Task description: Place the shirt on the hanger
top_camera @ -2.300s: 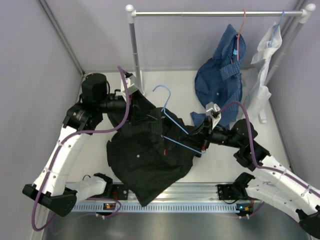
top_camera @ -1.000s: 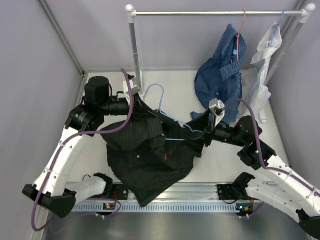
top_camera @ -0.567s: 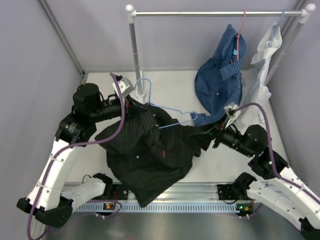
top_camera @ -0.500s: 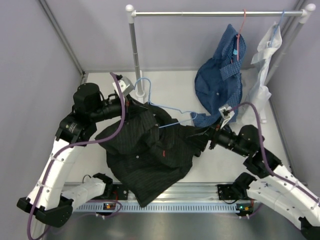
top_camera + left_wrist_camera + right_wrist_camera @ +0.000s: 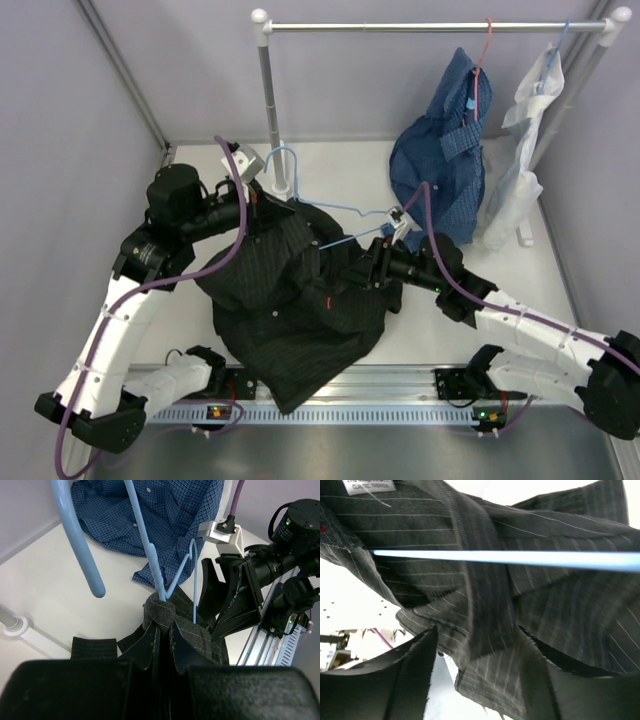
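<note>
Left gripper (image 5: 255, 203) is clamped shut on the collar of the shirt (image 5: 290, 310) where the neck of the hanger (image 5: 510, 557) rises from the fabric. Right gripper (image 5: 373, 265) stands with jaws apart, a fold of the shirt between its fingers, the hanger's wire crossing just beyond. The shirt lies mid-surface, its hem draped over the near edge. Bare surface (image 5: 545, 270) lies right of the shirt and along the back between the post (image 5: 268, 100) and the blue checked shirt (image 5: 435, 165). Walls close in on both sides. There are three garments: the black shirt, the blue one on a red-pink hanger (image 5: 480, 70), and a white garment (image 5: 520, 140). One rail (image 5: 430, 27). Two arms.
</note>
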`<control>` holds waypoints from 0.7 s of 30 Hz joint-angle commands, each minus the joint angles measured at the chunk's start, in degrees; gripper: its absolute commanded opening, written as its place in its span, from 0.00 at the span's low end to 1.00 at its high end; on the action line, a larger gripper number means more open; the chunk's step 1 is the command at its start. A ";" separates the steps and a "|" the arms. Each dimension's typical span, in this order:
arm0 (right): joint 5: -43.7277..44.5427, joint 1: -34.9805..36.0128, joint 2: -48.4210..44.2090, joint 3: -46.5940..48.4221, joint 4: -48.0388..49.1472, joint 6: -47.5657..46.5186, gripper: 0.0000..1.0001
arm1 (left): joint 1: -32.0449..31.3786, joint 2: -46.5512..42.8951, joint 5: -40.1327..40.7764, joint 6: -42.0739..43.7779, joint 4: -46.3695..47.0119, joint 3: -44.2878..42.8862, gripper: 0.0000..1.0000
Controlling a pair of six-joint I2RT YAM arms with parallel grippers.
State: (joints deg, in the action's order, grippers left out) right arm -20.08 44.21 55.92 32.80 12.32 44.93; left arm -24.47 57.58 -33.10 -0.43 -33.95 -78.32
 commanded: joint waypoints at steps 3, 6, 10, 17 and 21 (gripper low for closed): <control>1.97 3.08 4.10 3.33 10.09 -1.25 0.47 | 0.04 -1.95 2.60 -2.03 4.95 -1.30 0.00; 2.23 4.48 5.07 3.24 11.15 -1.24 0.26 | 0.04 -2.21 3.83 -2.12 4.95 -1.04 0.00; 2.93 4.93 4.81 2.19 10.36 -1.42 0.18 | 0.04 -2.65 5.85 -2.12 4.95 -0.78 0.00; 7.25 1.68 -0.63 1.83 -1.48 -4.67 0.00 | 0.04 -3.53 7.35 -0.10 4.95 1.15 0.00; 1.20 -11.63 -3.27 2.18 -8.42 -3.36 0.00 | 0.04 -5.98 8.58 2.53 4.95 4.58 0.00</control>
State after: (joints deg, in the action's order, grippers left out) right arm -16.36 41.58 54.87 33.78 10.72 42.00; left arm -24.47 54.19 -26.48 -0.38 -32.95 -75.59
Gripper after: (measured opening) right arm 0.009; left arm 0.066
